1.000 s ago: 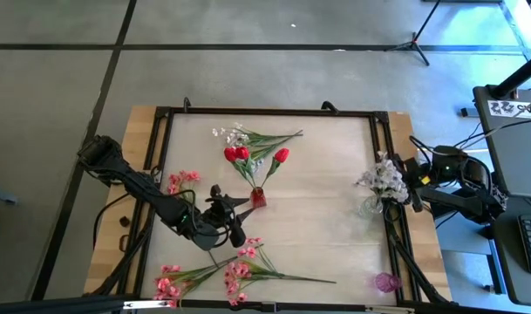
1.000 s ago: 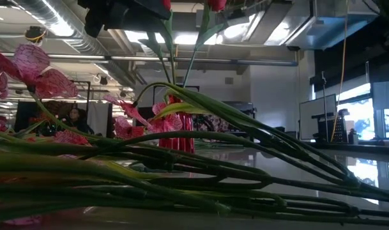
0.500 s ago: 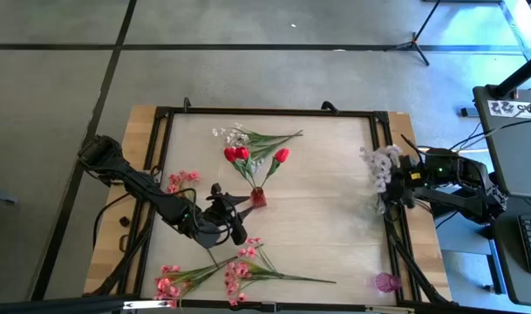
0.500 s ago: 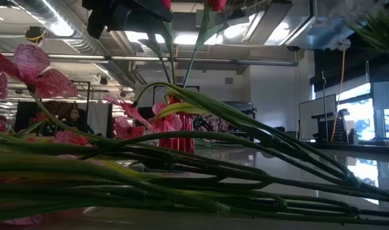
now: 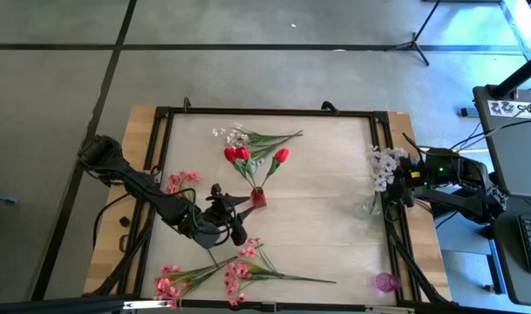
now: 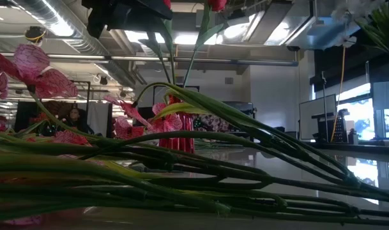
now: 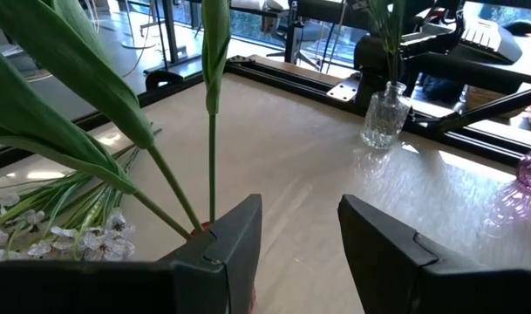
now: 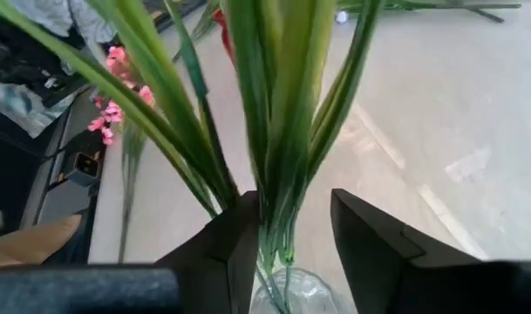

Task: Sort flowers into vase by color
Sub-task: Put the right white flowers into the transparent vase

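1. Whitish sprig (image 5: 386, 164) stands in the clear vase (image 5: 372, 206) at the table's (image 5: 317, 209) three o'clock edge; right gripper (image 5: 403, 185) fingers parted around its stems.
2. Left gripper (image 5: 233, 214) open, empty, at seven o'clock of the red tulips (image 5: 241, 154) in the red vase (image 5: 258, 197).
3. Pink sprays (image 5: 239, 269) lie at six o'clock.

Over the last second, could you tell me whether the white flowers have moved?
Yes. In the high view the white flowers have shifted up the picture along the table's right rail, still by the clear vase.
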Robot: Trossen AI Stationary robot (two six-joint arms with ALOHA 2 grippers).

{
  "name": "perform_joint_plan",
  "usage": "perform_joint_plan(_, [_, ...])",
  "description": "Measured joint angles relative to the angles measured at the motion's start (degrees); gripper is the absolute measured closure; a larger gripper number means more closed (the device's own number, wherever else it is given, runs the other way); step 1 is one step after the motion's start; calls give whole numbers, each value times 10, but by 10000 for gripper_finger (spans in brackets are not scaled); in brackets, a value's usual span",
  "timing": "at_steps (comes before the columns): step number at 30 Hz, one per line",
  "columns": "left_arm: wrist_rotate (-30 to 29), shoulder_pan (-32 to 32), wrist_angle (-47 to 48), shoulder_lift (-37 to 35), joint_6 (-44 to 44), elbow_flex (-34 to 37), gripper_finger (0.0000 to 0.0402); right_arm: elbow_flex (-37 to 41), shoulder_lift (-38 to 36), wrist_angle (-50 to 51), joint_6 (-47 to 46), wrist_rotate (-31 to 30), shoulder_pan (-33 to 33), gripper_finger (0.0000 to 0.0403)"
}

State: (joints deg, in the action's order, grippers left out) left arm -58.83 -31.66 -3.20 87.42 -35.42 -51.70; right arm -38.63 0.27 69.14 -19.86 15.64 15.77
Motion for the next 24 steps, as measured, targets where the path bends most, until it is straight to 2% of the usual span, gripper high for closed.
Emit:
perform_joint_plan(4, [0,0,0,0,0,0,250,0,0,-1,4,35,0,254])
perform_joint_plan(14, [0,0,-1,0,0,0,250,8,5,-10,-10,50,0,253])
perform_joint_plan(24, [0,0,-3,0,6,0,250,-65,28,59,-83,51,0,253])
